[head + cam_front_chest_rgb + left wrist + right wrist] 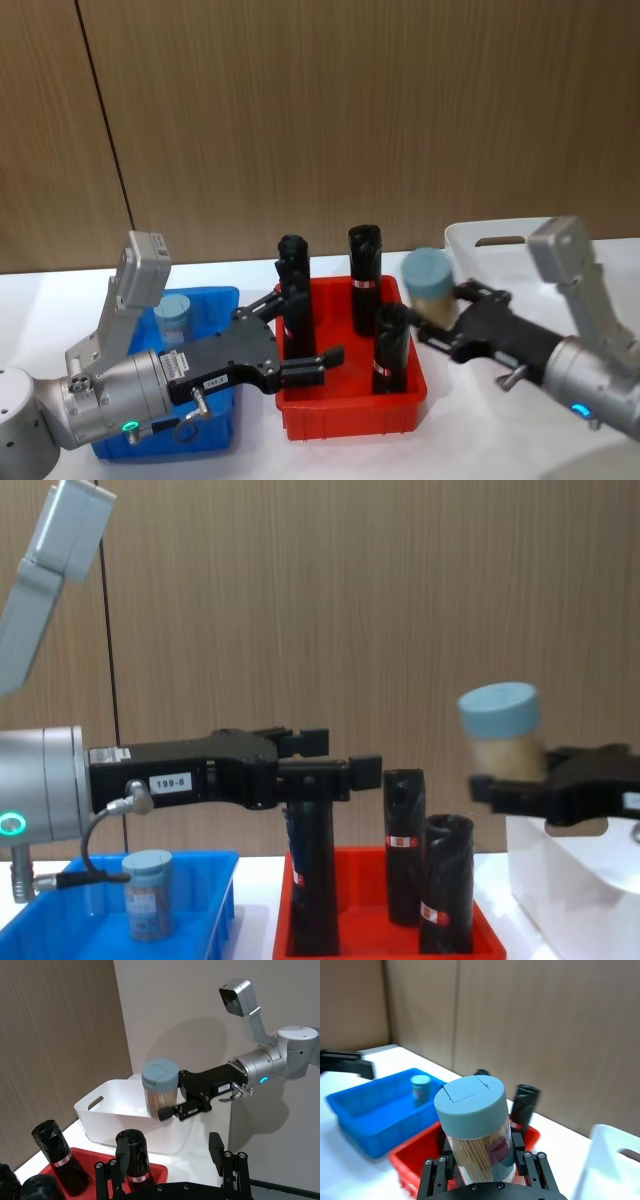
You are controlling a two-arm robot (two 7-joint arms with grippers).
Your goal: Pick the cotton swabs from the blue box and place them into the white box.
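My right gripper (440, 318) is shut on a cotton swab jar (432, 280), clear with a pale blue lid. It holds the jar upright in the air over the right end of the red tray, just left of the white box (500, 232). The left wrist view shows the held jar (161, 1087) in front of the white box (105, 1110). A second cotton swab jar (172, 315) stands in the blue box (215, 300). My left gripper (295, 335) is open, hovering between the blue box and the red tray, close to a black roll, holding nothing.
A red tray (350, 415) between the two boxes holds four upright black rolls (365, 265) with red-white labels. A wooden wall runs behind the white table. In the chest view the rolls (405, 850) reach up to about the level of both grippers.
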